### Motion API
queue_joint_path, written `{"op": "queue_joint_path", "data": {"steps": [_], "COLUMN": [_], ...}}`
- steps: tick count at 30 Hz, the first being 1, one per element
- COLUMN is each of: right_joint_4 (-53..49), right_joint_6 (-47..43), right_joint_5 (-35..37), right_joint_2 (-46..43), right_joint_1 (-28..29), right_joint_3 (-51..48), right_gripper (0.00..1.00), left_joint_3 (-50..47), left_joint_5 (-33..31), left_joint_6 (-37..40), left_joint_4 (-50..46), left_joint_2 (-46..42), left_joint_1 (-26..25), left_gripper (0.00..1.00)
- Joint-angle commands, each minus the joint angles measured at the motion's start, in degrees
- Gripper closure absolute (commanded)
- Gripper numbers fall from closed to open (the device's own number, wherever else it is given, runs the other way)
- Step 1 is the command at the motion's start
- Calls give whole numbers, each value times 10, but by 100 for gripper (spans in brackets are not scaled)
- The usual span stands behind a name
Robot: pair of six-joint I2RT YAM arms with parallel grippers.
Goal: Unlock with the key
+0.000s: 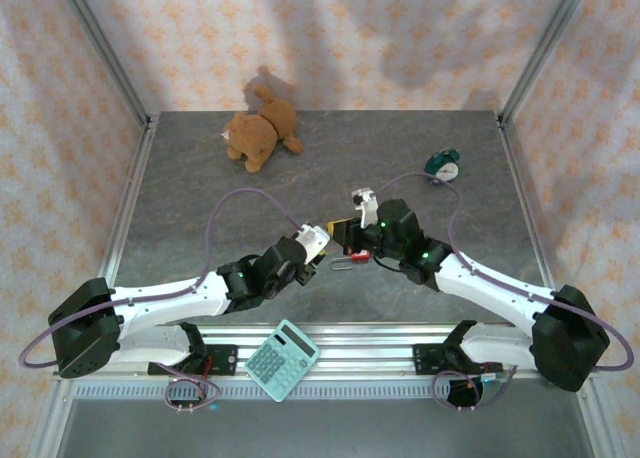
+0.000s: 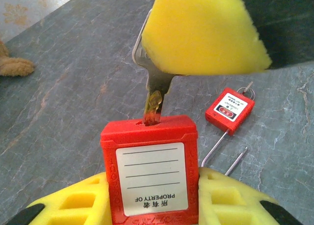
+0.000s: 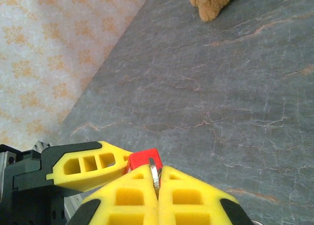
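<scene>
In the left wrist view a red padlock (image 2: pixel 149 173) with a white "PROPERTY OF" label stands keyhole-up, and my left gripper (image 2: pixel 154 184) is shut on its body. A silver key (image 2: pixel 156 85) sticks into the keyhole from above, its head hidden behind a yellow finger of the right gripper. In the right wrist view my right gripper (image 3: pixel 158 180) is shut on the key (image 3: pixel 155 172), with the padlock's red top (image 3: pixel 142 159) just beyond its fingertips. Seen from the top, the left gripper (image 1: pixel 325 246) and the right gripper (image 1: pixel 358 240) meet at mid-table.
A second red padlock (image 2: pixel 229 110) with an open wire shackle lies on the table right beside the held one. A teddy bear (image 1: pixel 260 133) sits at the back, a teal alarm clock (image 1: pixel 443 164) at the back right, and a calculator (image 1: pixel 282 359) at the near edge.
</scene>
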Motion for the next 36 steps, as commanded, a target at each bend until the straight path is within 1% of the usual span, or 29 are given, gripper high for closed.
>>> {"op": "queue_joint_path", "data": {"steps": [1, 9, 14, 23, 25, 36], "right_joint_4": [-89, -52, -48, -34, -36, -78], "right_joint_6": [-23, -12, -12, 1, 4, -1], "right_joint_5": [-135, -153, -147, -159, -163, -161], "right_joint_2": [25, 21, 14, 9, -9, -42], "right_joint_1": [24, 3, -19, -29, -31, -33], "right_joint_3": [-10, -28, -35, -37, -32, -11], "right_gripper": [100, 100, 100, 100, 100, 100], "left_joint_3": [50, 41, 34, 13, 10, -15], "left_joint_5": [63, 63, 67, 75, 74, 63], "left_joint_6": [17, 26, 27, 35, 38, 52], "left_joint_4": [224, 225, 226, 229, 229, 267], "left_joint_2": [-32, -38, -47, -79, -81, -73], "left_joint_1": [-21, -30, -31, -32, -32, -32], "left_gripper": [77, 78, 78, 78, 78, 81]}}
